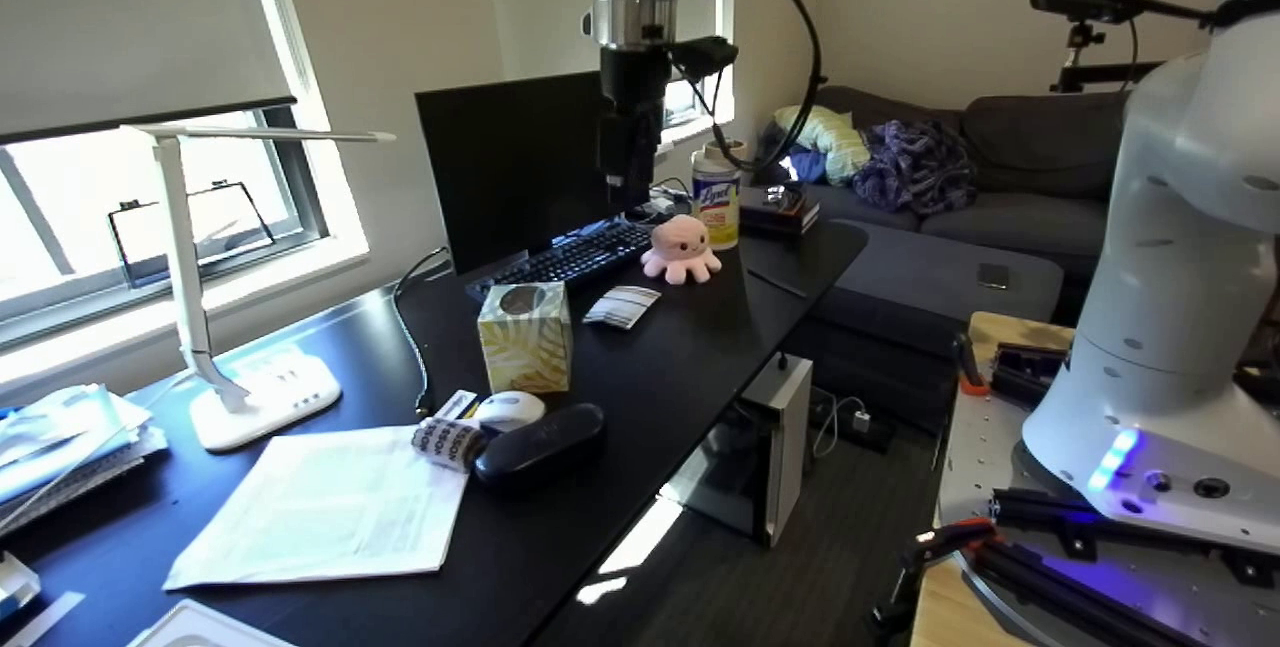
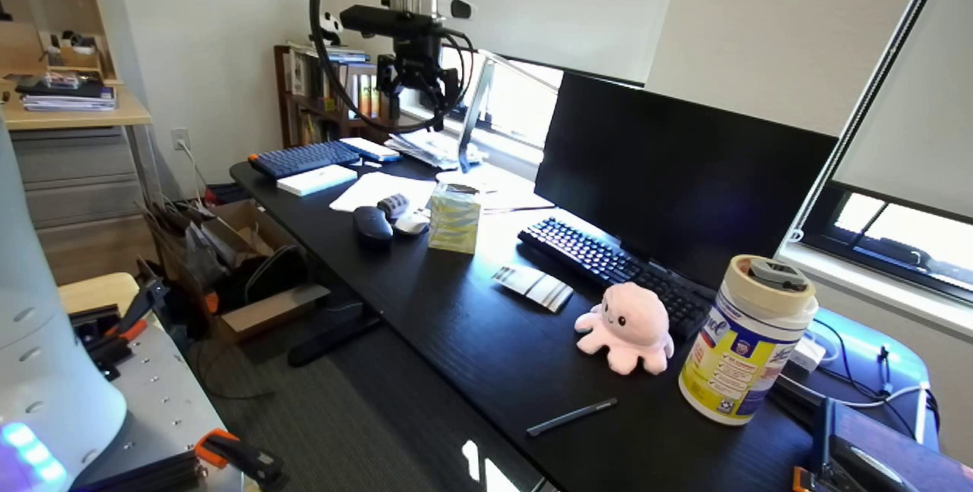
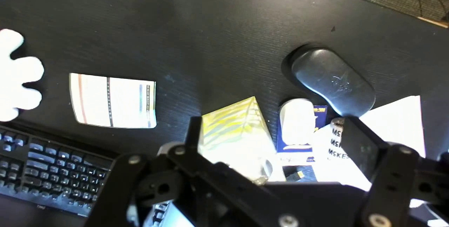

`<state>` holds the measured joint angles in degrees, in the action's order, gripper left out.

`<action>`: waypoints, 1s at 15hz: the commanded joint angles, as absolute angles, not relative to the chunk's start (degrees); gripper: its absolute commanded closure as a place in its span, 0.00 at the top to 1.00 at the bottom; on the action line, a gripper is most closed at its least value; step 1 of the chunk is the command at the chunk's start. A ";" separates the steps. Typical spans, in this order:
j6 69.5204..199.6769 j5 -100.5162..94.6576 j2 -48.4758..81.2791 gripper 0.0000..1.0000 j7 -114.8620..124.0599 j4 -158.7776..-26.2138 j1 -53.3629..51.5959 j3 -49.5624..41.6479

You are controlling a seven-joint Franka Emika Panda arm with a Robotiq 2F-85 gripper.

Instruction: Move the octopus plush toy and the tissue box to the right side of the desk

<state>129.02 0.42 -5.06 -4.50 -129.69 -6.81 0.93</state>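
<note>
The black gripper (image 3: 273,128) hung — spread wide — above the long black counter (image 1: 660,367). A round pink plush octopus (image 1: 677,247) and a square yellow tissue box (image 1: 526,342) sat there.

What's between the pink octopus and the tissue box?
A flat striped packet or card lies between the octopus and the tissue box; both exterior views show it.

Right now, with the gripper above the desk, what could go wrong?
The open gripper, if lowered here, might catch the white mouse beside the tissue box. Reaching for the octopus plush toy could bump the Lysol canister close by, perhaps dislodging the tape roll atop it.
</note>
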 commanded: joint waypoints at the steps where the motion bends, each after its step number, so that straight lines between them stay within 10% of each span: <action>1: 128.86 0.52 -4.52 1.00 -4.55 -129.42 -5.78 1.98; 15: 132.94 -11.91 16.26 1.00 -10.18 -108.58 -5.20 2.05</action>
<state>130.35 -11.42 8.10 -8.89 -116.15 -6.56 1.56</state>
